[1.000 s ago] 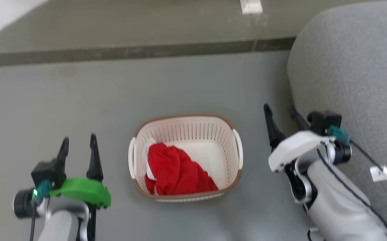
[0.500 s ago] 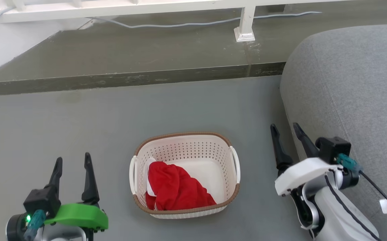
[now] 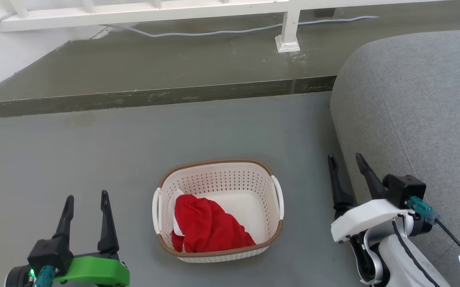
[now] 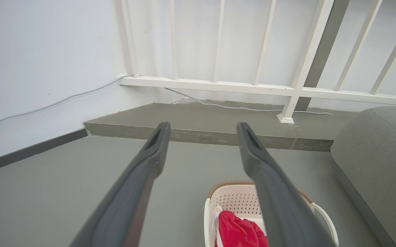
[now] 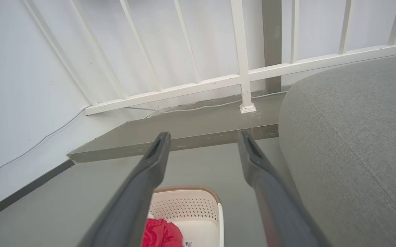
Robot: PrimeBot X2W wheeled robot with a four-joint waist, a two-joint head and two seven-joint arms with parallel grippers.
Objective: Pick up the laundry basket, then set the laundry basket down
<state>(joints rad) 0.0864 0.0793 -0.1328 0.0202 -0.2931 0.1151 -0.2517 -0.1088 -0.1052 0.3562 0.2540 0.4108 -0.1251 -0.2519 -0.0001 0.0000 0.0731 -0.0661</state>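
Observation:
The laundry basket [image 3: 230, 181] stands on the grey floor in the middle of the head view, cream-white and perforated with a brown rim and a white handle on each side. A red cloth [image 3: 206, 227] lies inside it toward the left. My left gripper [image 3: 86, 197] hangs open left of the basket, apart from it. On the other side my right gripper [image 3: 346, 159] is open too, between the basket and the sofa. The left wrist view looks past its gripper [image 4: 202, 127] to the basket [image 4: 234, 197] below. The right wrist view has its gripper [image 5: 203, 136] above the basket [image 5: 191, 206], whose bottom carries a sticker.
A grey sofa [image 3: 413, 111] fills the right side, close to my right arm. Beyond the basket a low step [image 3: 154, 95] runs across, with a white railing [image 3: 285, 28] and a cable [image 3: 222, 31] on it. A white wall [image 4: 30, 68] stands at the left.
The head camera has tilted up, bringing the step and railing into view. The basket stays on the floor. Both grippers remain open and now sit lower in the head view.

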